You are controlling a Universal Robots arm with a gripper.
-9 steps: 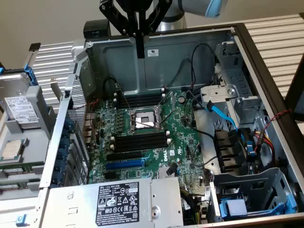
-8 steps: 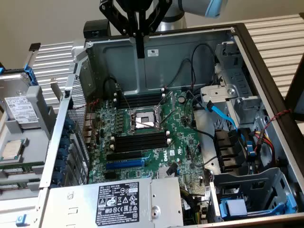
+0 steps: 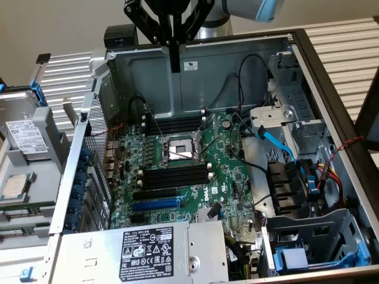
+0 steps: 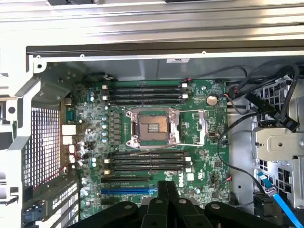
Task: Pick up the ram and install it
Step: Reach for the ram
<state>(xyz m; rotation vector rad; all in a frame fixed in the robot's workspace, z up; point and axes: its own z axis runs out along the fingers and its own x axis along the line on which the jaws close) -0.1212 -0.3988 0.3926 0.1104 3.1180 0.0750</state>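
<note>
- hovering above the case, the gripper has its two fingers pressed together, with nothing seen between them.
- the ram, as far as i can tell, is the thin green stick lying on a grey rack outside the case, beyond its perforated side wall, well apart from the gripper.
- inside the case, the long black memory slots stand bare on the motherboard.
- judgement: the pick-up step is in hand and not yet done; it calls for parted fingers closing on the stick's long edges and keeping it level for a slot.
</note>
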